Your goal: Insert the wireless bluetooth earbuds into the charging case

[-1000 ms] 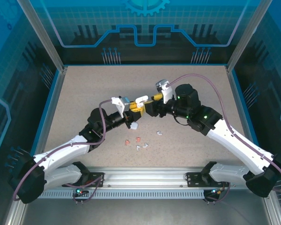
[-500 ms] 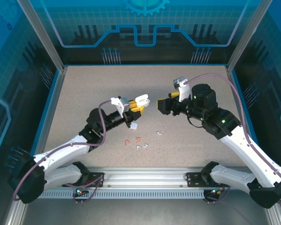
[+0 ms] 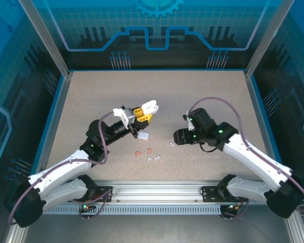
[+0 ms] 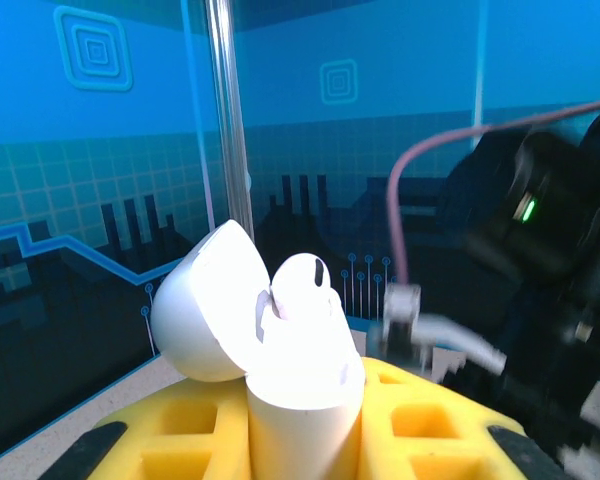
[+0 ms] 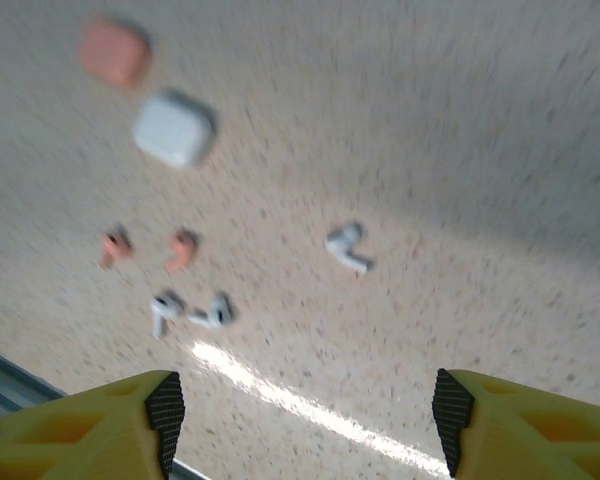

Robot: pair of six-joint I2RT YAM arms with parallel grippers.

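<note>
My left gripper (image 3: 142,116) is raised above the table and shut on a white charging case (image 3: 151,107). Its lid (image 4: 200,305) is flipped open, and one white earbud (image 4: 302,290) stands in the case body (image 4: 305,395) between the yellow fingers (image 4: 450,420). My right gripper (image 3: 177,136) hangs low over the table, open and with nothing in it (image 5: 305,410). Just ahead of it lies a white earbud (image 5: 347,247) (image 3: 172,144). Further left lie two salmon earbuds (image 5: 115,247) (image 5: 180,250) and two white ones (image 5: 162,310) (image 5: 212,312).
A shut white case (image 5: 173,128) (image 3: 144,135) and a salmon case (image 5: 113,52) lie on the speckled table (image 3: 91,101) beyond the loose earbuds. The metal front rail (image 3: 157,192) runs close in front of the earbuds. Blue walls enclose the table.
My right arm has pulled away from the held case, swung right, then dropped down towards the table by the lone white earbud. My left arm drew back slightly, still holding the case.
</note>
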